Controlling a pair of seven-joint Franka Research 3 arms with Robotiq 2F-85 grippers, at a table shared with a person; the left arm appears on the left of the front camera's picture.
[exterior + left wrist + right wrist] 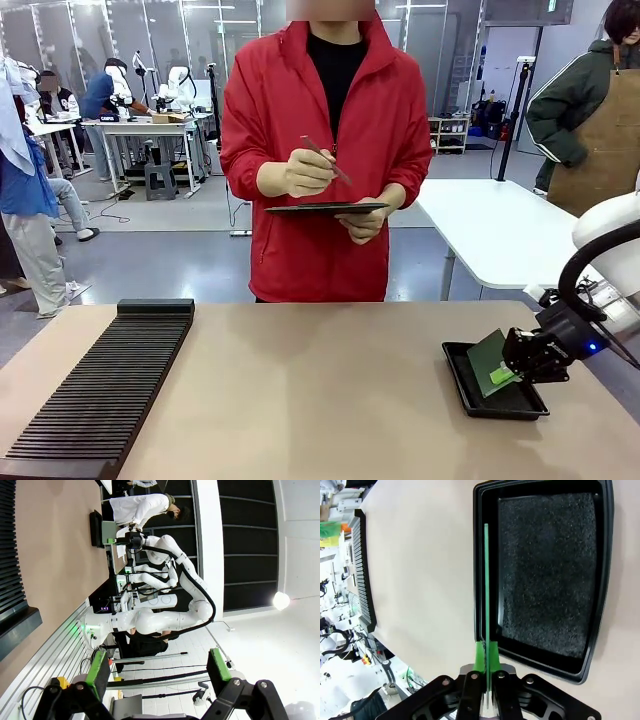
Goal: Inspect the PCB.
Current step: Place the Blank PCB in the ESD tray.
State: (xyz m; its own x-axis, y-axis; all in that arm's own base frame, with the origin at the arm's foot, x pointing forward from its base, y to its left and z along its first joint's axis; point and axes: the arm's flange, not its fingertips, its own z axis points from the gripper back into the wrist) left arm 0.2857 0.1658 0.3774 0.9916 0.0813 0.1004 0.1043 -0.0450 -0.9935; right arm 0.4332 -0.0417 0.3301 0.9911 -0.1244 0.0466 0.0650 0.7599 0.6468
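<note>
Lower right of frame: right gripper (513,372) clamps the PCB (488,362) on edge above the black tray (497,405), long axis pointing away from the fingers.

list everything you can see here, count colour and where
thin green rectangular PCB: one, green, held tilted on edge over the tray
shallow black rectangular tray: one, black, foam-lined, table's right side
long black slotted rack: one, black, table's left side
tan table: one, tan, between robot and person
black clipboard: one, dark, in the person's hand
pen: one, dark, in the person's other hand
person in red jacket: one, far side of table
right end effector: black, green pads, shut on the PCB's edge
left end effector: black, green pads, open, raised
</note>
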